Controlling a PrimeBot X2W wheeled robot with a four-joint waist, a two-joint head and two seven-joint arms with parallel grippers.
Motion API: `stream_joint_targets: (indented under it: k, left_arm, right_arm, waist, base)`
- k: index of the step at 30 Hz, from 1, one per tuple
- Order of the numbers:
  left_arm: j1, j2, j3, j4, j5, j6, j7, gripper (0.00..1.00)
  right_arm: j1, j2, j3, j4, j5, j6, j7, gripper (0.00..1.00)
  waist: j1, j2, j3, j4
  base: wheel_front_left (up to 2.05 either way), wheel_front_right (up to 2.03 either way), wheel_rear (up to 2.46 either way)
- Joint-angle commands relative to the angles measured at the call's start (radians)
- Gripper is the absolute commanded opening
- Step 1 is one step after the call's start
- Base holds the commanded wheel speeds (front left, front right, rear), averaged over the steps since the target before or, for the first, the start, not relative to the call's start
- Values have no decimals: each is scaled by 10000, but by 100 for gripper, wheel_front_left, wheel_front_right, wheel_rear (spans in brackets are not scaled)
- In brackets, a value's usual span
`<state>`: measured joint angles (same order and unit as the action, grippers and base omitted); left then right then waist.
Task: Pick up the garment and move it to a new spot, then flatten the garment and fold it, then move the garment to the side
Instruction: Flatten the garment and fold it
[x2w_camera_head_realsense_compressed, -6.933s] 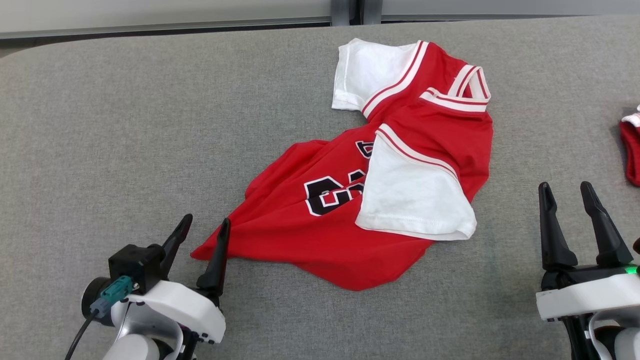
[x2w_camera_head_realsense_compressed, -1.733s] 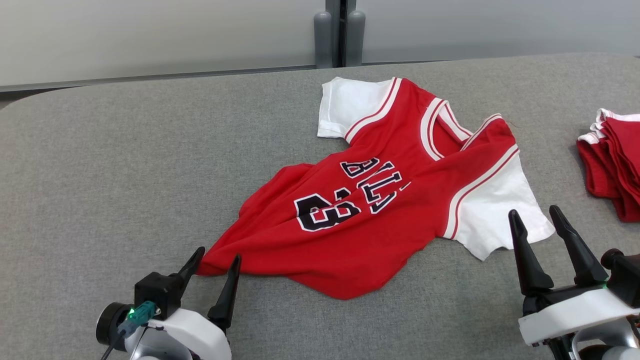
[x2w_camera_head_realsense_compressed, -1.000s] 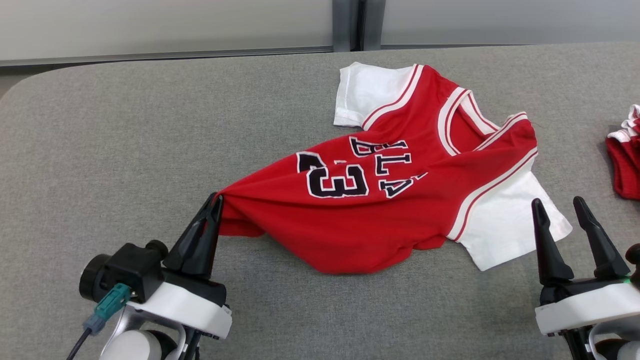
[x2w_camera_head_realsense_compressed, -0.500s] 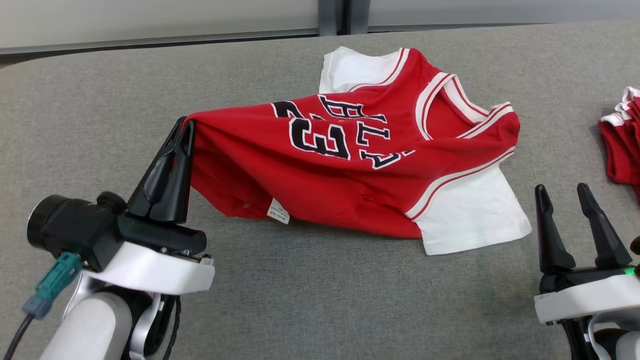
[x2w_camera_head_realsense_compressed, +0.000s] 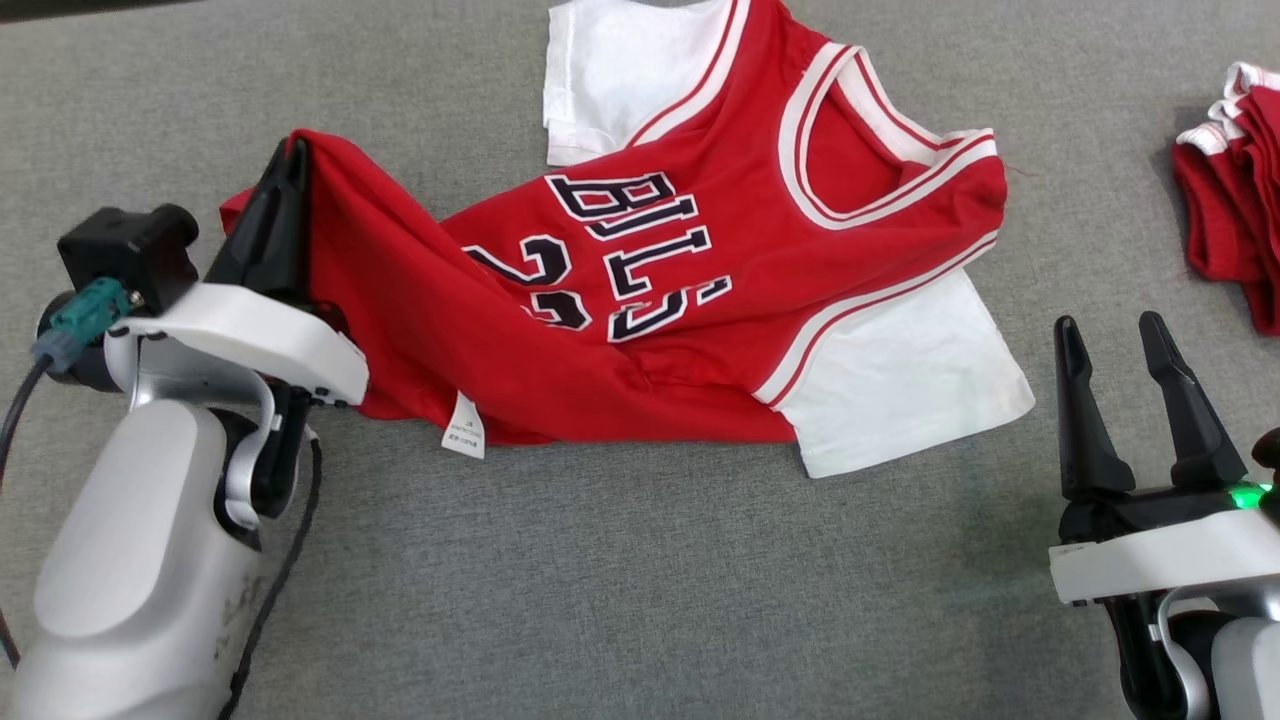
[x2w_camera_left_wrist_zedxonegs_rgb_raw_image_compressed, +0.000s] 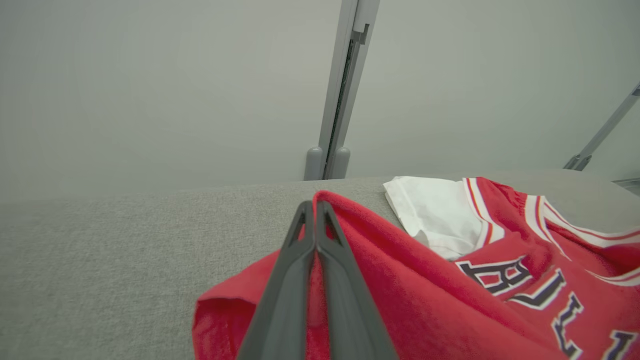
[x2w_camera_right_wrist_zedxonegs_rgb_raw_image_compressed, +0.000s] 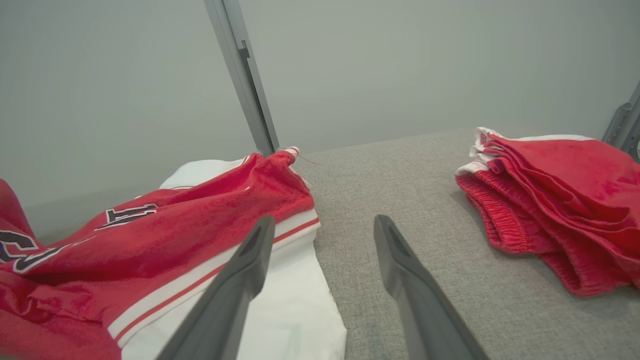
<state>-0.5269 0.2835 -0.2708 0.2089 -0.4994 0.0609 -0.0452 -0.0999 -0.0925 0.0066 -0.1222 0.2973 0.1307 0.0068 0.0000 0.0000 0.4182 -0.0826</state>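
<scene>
Firmly pressed together, the jaws of the left gripper (x2w_camera_head_realsense_compressed: 295, 150) pinch a corner of the red jersey (x2w_camera_head_realsense_compressed: 700, 300) at its hem and hold it raised above the grey table (x2w_camera_head_realsense_compressed: 600, 600) at the left. From there the cloth slopes down to the right, and a white label (x2w_camera_head_realsense_compressed: 463, 438) hangs at its near edge. The rest of the jersey lies across the middle, with the far sleeve (x2w_camera_head_realsense_compressed: 620, 70) and the near sleeve (x2w_camera_head_realsense_compressed: 900, 380) both white. At the near right, the right gripper (x2w_camera_head_realsense_compressed: 1108, 325) has its jaws wide with nothing between them, just beside the near sleeve. A pile of red clothes (x2w_camera_head_realsense_compressed: 1230, 190) lies at the far right, apart from the jersey. Bare table runs along the near side and the far left.
</scene>
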Motion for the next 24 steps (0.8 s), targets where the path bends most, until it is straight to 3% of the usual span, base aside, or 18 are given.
stream_joint_targets:
  k: [1, 8, 9, 10, 17, 24]
  left_arm:
    - [-531, -1, 96, 617, -100, -120, -137, 0]
    - [-2016, -251, 157, 3266, -206, -511, -742, 0]
    - [-2122, -316, 126, 3560, -205, -541, -822, 30]
    - [-2216, -347, 85, 3803, -146, -571, -959, 100]
    - [-1488, -688, 92, 4174, 92, -392, -2044, 100]
    - [420, -869, 734, 1831, 725, 303, -2197, 100]
  right_arm:
    - [-182, -14, 0, 19, -8, 0, -99, 100]
    - [-397, -29, 47, 242, -24, 0, -189, 100]
    - [-423, -50, 68, 273, -35, 0, -196, 100]
    - [-447, -69, 92, 290, -46, 0, -202, 100]
    - [-352, -222, 163, 356, -109, 0, -160, 100]
    - [-80, -437, 170, 316, -211, 0, 16, 100]
  waist:
    - [0, 0, 342, -233]
    - [0, 0, 466, -263]
    - [0, 0, 440, -247]
    - [0, 0, 409, -228]
    - [0, 0, -45, 92]
    - [0, 0, -672, 590]
  base:
    - [0, 0, 0]
    - [0, 0, 0]
    - [0, 0, 0]
    - [0, 0, 0]
    - [0, 0, 0]
    - [0, 0, 0]
